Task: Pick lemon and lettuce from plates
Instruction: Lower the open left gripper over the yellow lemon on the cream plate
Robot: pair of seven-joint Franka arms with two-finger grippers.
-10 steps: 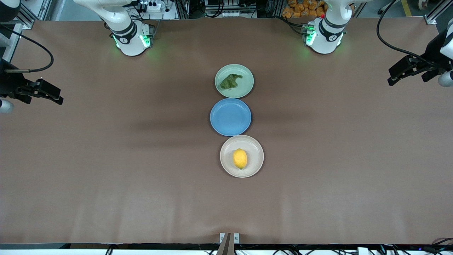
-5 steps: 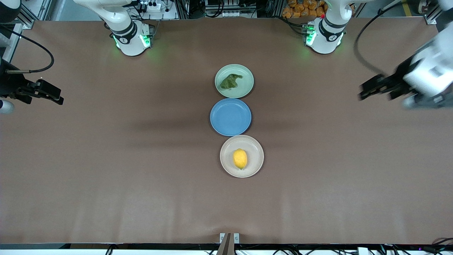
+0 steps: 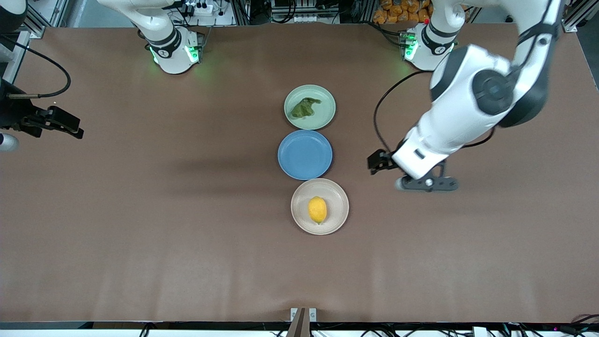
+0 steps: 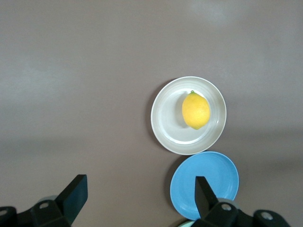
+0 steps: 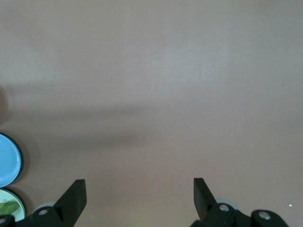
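Here, line by line:

Table: a brown table top (image 3: 140,210) carries three round plates in a row running from the robots' bases toward the front camera, each just beside the next.

Mint-green plate (image 3: 310,107): the one farthest from the front camera, nearest the bases.

Lettuce (image 3: 304,107): a wrinkly dark-green leaf lying on the mint-green plate; a sliver of it also shows at the edge of the right wrist view.

Blue plate (image 3: 305,155): the middle one, between the other two, with nothing on it.

Beige-cream plate (image 3: 320,206): nearest the front camera.

Lemon (image 3: 317,209): bright yellow, lying on the beige-cream plate near its middle, long axis pointing along the row of plates; clear in the left wrist view (image 4: 196,110) too.

Left gripper (image 3: 381,162): up in the air over bare table toward the left arm's end, beside the blue and beige-cream plates and touching neither. Its fingers (image 4: 75,195) stand wide apart with nothing between them; its wrist camera looks down on the lemon's plate and the blue plate.

Right gripper (image 3: 70,126): over bare table at the right arm's end, well apart from all three plates; this arm waits. Its fingers (image 5: 75,197) are spread wide and hold nothing.
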